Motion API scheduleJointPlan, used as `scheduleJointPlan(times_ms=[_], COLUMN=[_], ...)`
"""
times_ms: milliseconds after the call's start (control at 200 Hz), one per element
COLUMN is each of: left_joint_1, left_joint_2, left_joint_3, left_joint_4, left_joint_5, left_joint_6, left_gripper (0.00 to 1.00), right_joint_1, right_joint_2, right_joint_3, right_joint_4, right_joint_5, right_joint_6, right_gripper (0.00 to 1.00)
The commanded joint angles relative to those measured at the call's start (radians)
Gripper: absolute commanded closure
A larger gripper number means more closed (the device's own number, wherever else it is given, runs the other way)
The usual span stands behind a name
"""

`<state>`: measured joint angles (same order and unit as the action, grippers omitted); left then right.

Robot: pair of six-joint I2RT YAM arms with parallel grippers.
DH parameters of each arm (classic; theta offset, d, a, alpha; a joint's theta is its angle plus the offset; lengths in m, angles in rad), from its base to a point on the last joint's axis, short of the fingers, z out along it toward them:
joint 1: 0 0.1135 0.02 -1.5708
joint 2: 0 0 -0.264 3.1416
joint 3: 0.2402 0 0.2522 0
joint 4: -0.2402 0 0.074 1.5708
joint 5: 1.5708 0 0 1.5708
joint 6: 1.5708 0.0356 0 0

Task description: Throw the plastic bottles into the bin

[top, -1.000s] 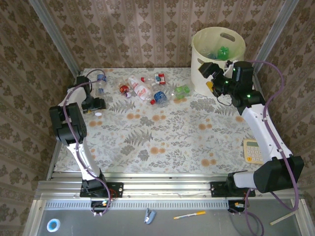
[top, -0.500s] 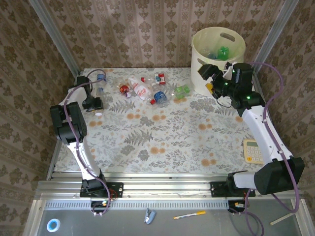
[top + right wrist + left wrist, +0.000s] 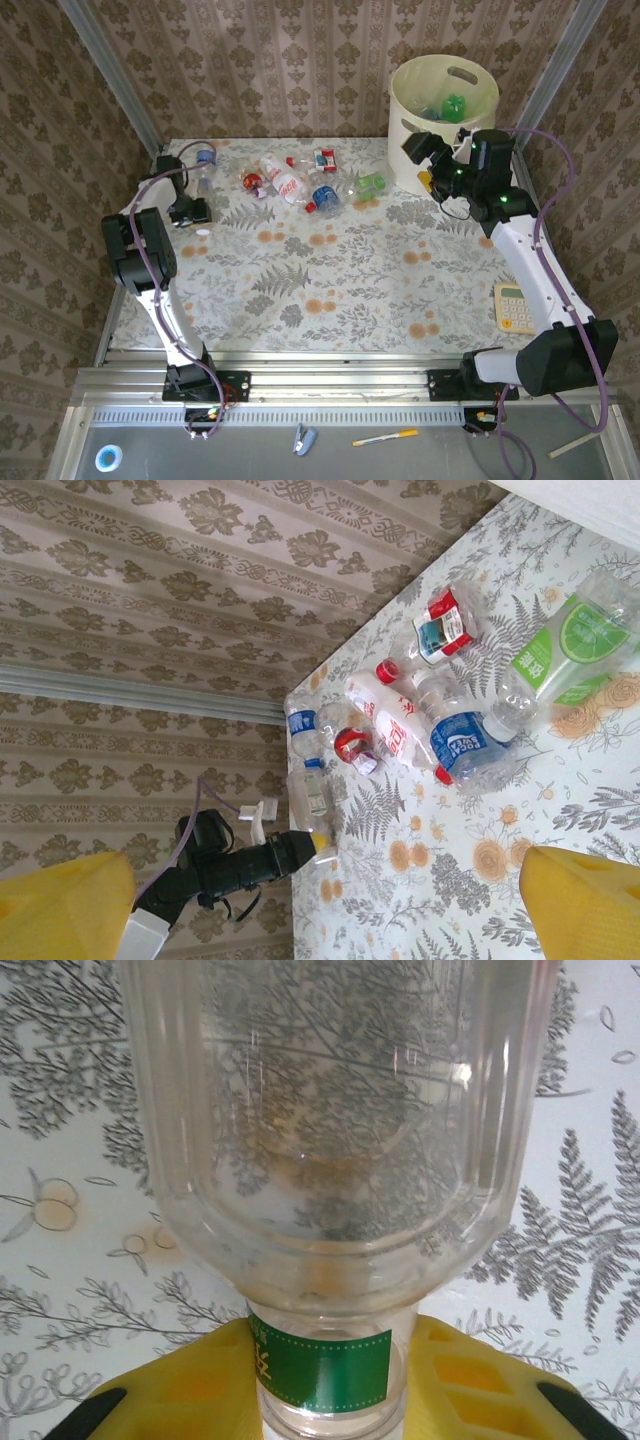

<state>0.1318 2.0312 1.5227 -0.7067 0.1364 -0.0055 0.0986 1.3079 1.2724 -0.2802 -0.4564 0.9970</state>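
Note:
My left gripper [image 3: 335,1385] is shut on the neck of a clear plastic bottle [image 3: 340,1160] with a green label, at the table's far left. The right wrist view shows the same bottle [image 3: 316,798] lying on the table, with the left gripper [image 3: 318,842] at its end. Several more plastic bottles [image 3: 300,182] with red, blue and green labels lie across the back of the table. The cream bin [image 3: 408,128] stands at the back right and holds some bottles [image 3: 453,105]. Beside its wall my right gripper [image 3: 424,150] hangs open and empty.
A pale yellow calculator [image 3: 517,307] lies near the right edge. One blue-labelled bottle [image 3: 205,160] lies just beyond the left gripper. Patterned walls close in the back and both sides. The flowered tabletop [image 3: 330,290] is bare across its middle and front.
The left gripper's fingers have closed onto the bottle's neck. The right arm has shifted slightly, still open beside the bin.

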Motion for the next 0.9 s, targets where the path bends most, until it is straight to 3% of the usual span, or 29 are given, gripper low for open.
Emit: scheduleJointPlan(times_ms=[0, 295, 895], left_joint_1=[-0.019, -0.061, -0.202], left_joint_2=[-0.070, -0.147, -0.308], left_joint_3=[-0.033, -0.084, -0.018], left_joint_4=[-0.008, 0.022, -0.049], left_joint_5=[0.045, 0.110, 0.210], left_joint_6=[0.021, 0.010, 0.093], left_gripper=[0.90, 0.99, 1.00], right_joint_1=[0.005, 0.003, 0.001], right_joint_2=[-0.017, -0.015, -0.012], right_joint_3=[-0.015, -0.021, -0.034], right_joint_4=[0.002, 0.002, 0.006], right_joint_5=[0.012, 0.010, 0.000], right_joint_6=[-0.011, -0.013, -0.014], right_gripper=[0.00, 0.00, 0.00])
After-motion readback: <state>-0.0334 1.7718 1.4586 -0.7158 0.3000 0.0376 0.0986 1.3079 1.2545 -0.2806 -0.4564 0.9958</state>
